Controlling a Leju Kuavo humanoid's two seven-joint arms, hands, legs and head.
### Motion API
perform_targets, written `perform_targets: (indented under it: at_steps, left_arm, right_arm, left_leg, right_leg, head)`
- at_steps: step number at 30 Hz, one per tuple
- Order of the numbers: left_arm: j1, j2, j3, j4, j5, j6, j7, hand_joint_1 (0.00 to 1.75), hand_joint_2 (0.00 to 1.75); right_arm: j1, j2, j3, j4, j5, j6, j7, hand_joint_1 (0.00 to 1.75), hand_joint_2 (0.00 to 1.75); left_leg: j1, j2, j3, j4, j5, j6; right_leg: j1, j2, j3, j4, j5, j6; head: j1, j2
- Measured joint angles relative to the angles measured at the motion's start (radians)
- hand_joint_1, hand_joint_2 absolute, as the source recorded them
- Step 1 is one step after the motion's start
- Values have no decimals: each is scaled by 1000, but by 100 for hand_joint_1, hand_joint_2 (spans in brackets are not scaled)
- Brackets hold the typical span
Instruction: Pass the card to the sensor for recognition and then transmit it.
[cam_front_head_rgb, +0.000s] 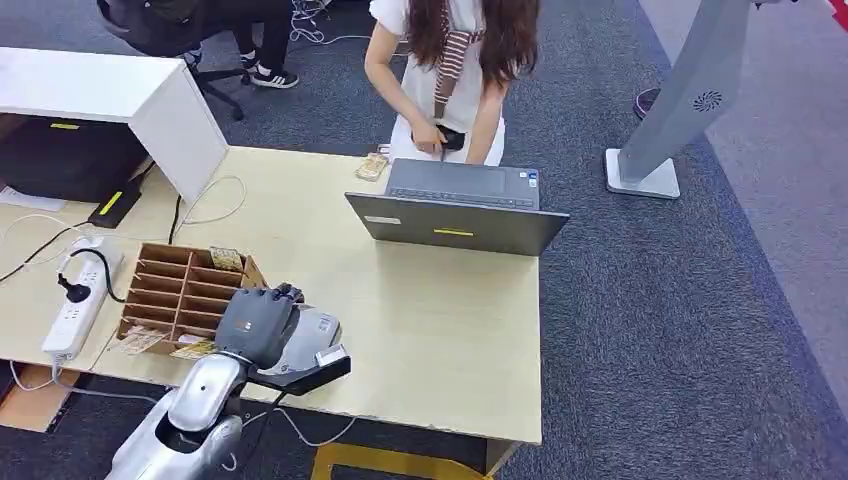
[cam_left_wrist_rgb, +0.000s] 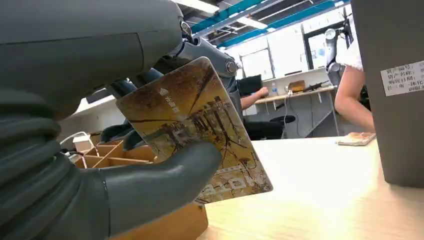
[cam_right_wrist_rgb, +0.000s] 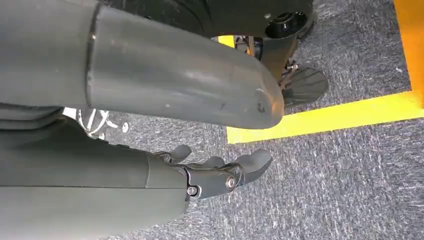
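One card (cam_left_wrist_rgb: 195, 132), brown and gold with a printed scene, pinched in the left hand (cam_front_head_rgb: 262, 322): thick grey thumb (cam_left_wrist_rgb: 165, 182) pressed across its lower face, darker fingers (cam_left_wrist_rgb: 210, 55) closed behind its back edge, so held upright and slightly tilted above the table (cam_front_head_rgb: 440, 330). In the head view, that hand poised over one sensor (cam_front_head_rgb: 305, 350) (a flat grey unit lying near the table's front edge), card itself hidden there under the hand. Just beside the hand, one wooden organizer (cam_front_head_rgb: 180, 290) with many small compartments, a few cards (cam_front_head_rgb: 226, 258) lying in and around it. Farther out, one open laptop (cam_front_head_rgb: 458, 208), back toward the robot, and one small stack of cards (cam_front_head_rgb: 372, 166) near the far edge. One white power strip (cam_front_head_rgb: 78, 300) at the table's left. One person (cam_front_head_rgb: 450, 70) standing behind the laptop, hands together. Right hand (cam_right_wrist_rgb: 220, 175) hanging over grey carpet, holding nothing, fingers loosely curled and apart, beside one yellow floor stripe (cam_right_wrist_rgb: 325, 117).
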Motion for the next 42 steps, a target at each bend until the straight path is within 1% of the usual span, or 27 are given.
perform_targets:
  at_steps: [5,11,17,24,31,35,42]
  left_arm:
    - [14,-3,0,9,30,-33,-19,175,175]
    - [2,-26,-19,54,36,-73,-12,175,175]
    - [-4,-34,-34,117,44,-89,-3,175,175]
    - [-25,-35,-39,156,51,-103,-1,175,175]
    - [-39,-35,-39,170,58,-113,0,175,175]
    - [-52,-35,-39,176,60,-73,15,175,175]
    - [-57,-37,-39,185,59,-65,18,175,175]
  right_arm:
    - [0,0,-3,0,14,1,3,0,0]
    - [-4,4,-4,0,29,3,8,0,0]
    - [-5,6,-5,0,39,3,17,0,0]
    - [-6,8,-11,0,47,7,18,0,0]
    - [-6,8,-14,0,55,12,20,0,0]
    - [-5,8,-18,0,57,12,20,0,0]
    - [-5,8,-19,0,57,12,20,0,0]
  left_leg:
    - [0,0,0,0,0,0]
    - [0,0,0,0,0,0]
    - [0,0,0,0,0,0]
    - [0,0,0,0,0,0]
    - [0,0,0,0,1,1]
    - [0,0,0,0,2,1]
    - [0,0,0,0,2,2]
  right_leg:
    - [0,0,0,0,0,0]
    - [0,0,0,0,0,0]
    - [0,0,0,0,0,0]
    - [0,0,0,0,0,0]
    - [0,0,1,0,1,1]
    - [0,0,0,0,2,1]
    - [0,0,0,0,2,1]
  head:
    - [0,0]
    - [0,0]
    - [0,0]
    - [0,0]
    - [0,0]
    - [0,0]
    - [0,0]
